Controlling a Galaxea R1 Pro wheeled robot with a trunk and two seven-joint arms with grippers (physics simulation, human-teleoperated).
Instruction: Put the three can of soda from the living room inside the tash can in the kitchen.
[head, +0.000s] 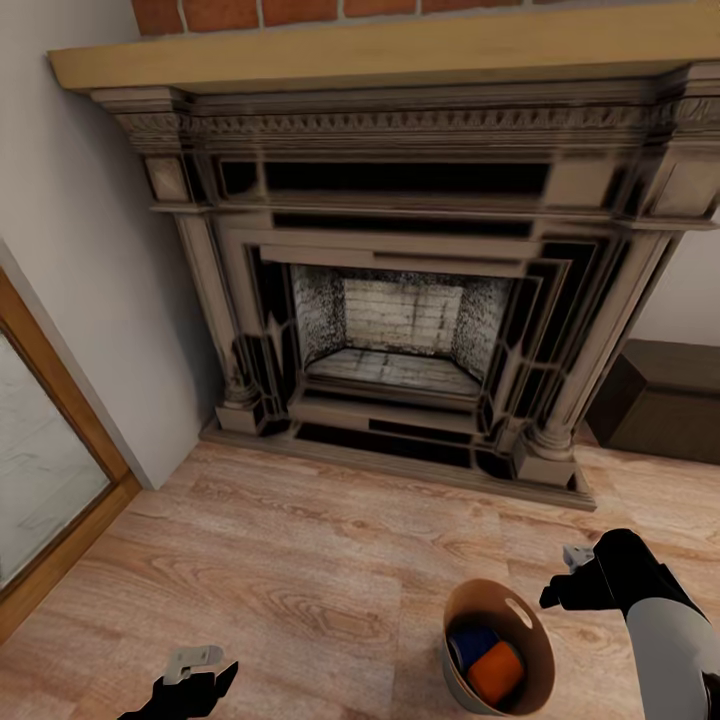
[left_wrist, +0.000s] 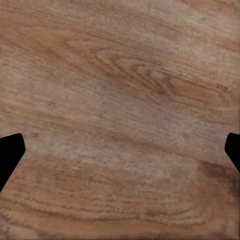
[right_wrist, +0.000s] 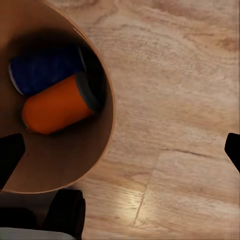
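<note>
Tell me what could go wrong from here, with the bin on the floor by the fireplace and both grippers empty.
1. The trash can holds one orange can and one blue can; I can see no third, so it may get left behind.
2. The right gripper hovers beside the rim; a careless swing could tip the bin.
3. The fireplace stands just ahead, so driving forward risks a bump.

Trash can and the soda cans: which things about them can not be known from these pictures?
- Third soda can: the blue can and orange can show; the trash can wall hides the remaining inside.
- Bin's outside and base: cut by the head view's bottom edge.
- Right end effector: its fingers blur together in the head view.
</note>
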